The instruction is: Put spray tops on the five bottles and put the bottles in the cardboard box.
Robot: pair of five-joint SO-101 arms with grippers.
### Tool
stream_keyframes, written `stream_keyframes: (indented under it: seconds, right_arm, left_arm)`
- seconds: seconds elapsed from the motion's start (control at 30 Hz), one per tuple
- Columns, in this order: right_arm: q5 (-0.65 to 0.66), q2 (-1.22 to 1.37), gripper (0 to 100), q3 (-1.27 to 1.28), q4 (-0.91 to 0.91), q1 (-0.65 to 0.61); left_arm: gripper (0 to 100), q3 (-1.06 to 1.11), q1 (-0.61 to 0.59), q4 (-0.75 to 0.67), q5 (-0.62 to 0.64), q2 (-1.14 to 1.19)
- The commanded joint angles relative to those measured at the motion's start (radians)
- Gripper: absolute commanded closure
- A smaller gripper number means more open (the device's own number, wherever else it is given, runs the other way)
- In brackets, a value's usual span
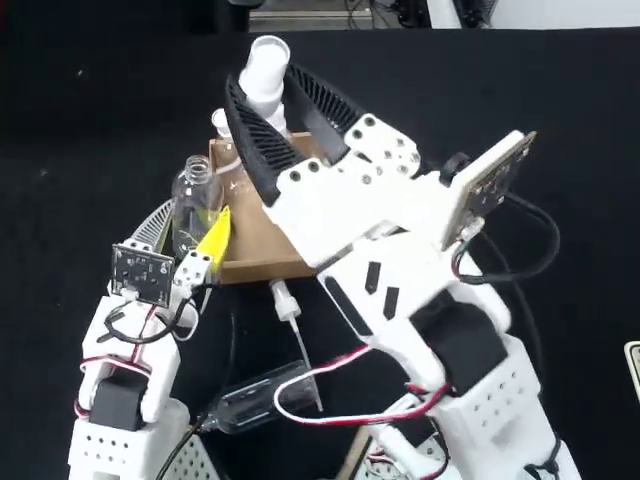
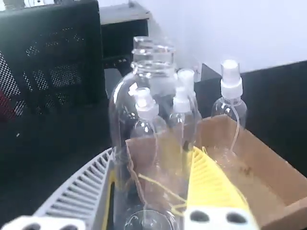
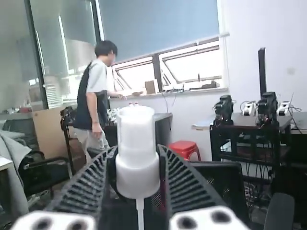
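Seen from overhead, my right gripper (image 1: 265, 85) pinches a white spray top (image 1: 268, 62) high above the cardboard box (image 1: 262, 258). My left gripper (image 1: 190, 222) clamps the open bottle (image 1: 196, 188) upright at the box's edge, and a spare spray top (image 1: 286, 302) lies on the table. At the left wrist, three capped bottles (image 2: 184, 108) stand in the box behind the bare neck. At the right wrist, the top sits straight between the jaws; I'd thread its dip tube into the neck first, then lower it squarely.
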Motion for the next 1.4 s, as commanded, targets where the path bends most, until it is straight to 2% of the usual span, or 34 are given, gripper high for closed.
stream_keyframes:
  seconds: [0.0,0.1,0.23,0.43,0.6,0.83,1.0,1.23,1.37]
  right_arm:
    - [-0.003,-0.097,98.8,-0.004,-0.041,-0.014]
    - [-0.003,-0.163,98.8,0.025,-0.049,-0.014]
    - [-0.005,-0.182,98.8,0.038,-0.091,-0.012]
    - [-0.005,-0.182,98.8,0.054,-0.098,-0.012]
    - [0.003,-0.16,98.8,0.058,-0.098,-0.012]
    - [0.017,-0.099,98.8,0.038,-0.091,-0.008]
    - [0.176,-0.11,98.8,0.048,-0.068,-0.012]
    - [0.187,-0.108,98.8,0.048,-0.064,-0.014]
    - [0.193,-0.108,98.8,0.05,-0.06,-0.074]
  left_arm:
    - [97,-0.039,-0.059,-0.124,0.008,-0.009]
    - [97,0.024,-0.094,-0.235,0.008,-0.009]
    - [97,0.194,-0.042,-0.463,0.014,-0.005]
    - [97,0.185,0.096,-0.456,0.009,-0.006]
    - [97,0.185,0.156,-0.453,0.009,-0.006]
    - [97,0.185,0.163,-0.45,0.012,-0.002]
    - [97,0.185,0.163,-0.45,0.014,-0.002]
    - [97,0.185,0.163,-0.45,0.012,-0.002]
    - [97,0.185,0.163,-0.45,0.011,-0.002]
